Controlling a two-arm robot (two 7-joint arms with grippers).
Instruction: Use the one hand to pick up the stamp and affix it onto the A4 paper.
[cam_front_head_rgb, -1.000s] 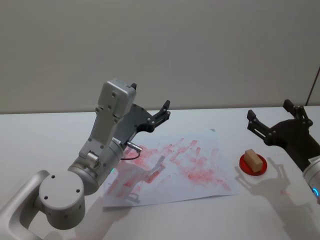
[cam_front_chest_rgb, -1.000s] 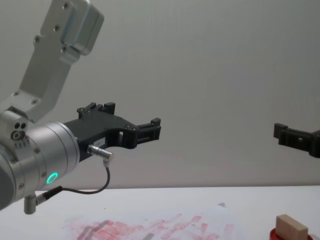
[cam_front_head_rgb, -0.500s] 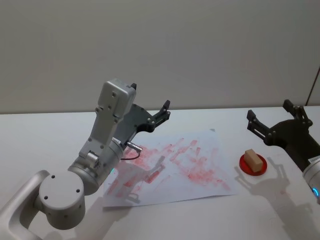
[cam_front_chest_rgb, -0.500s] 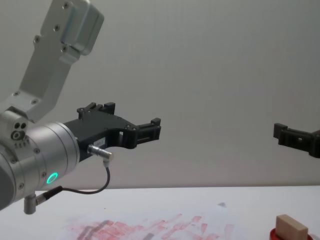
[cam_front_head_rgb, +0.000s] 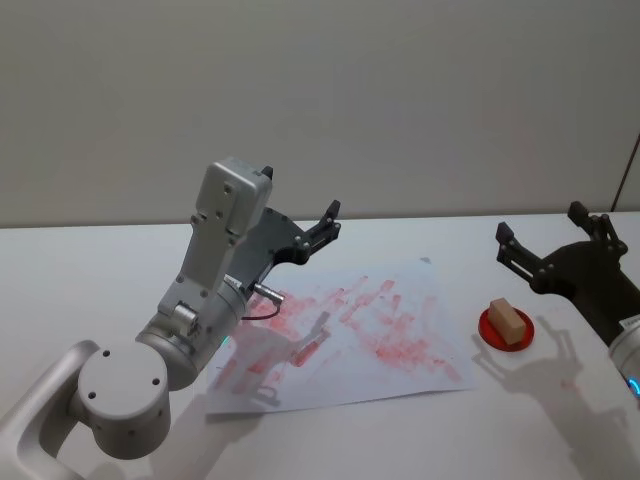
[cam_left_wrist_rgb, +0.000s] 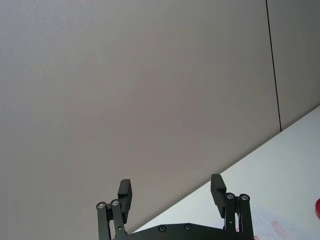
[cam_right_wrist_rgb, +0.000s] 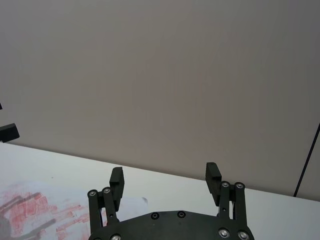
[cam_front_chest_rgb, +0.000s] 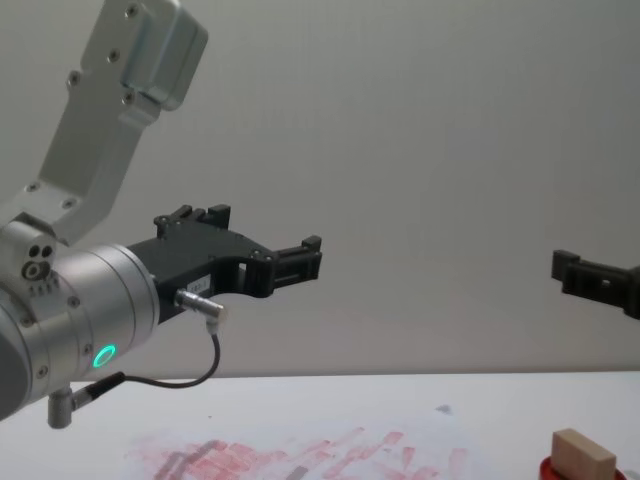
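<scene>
Note small drift of right gripper (cam_front_head_rgb: 538, 222) rightward over the last second; claw spread wide, empty, raised, seemingly behind the stamp (cam_front_head_rgb: 507, 321). Locate stamp atop red pad (cam_front_head_rgb: 483, 326), just right of paper (cam_front_head_rgb: 350, 340), untouched. Treat pickup as not begun: lower first, then close on stamp. Keep left gripper (cam_left_wrist_rgb: 170, 182) parked above paper, fingers apart.
</scene>
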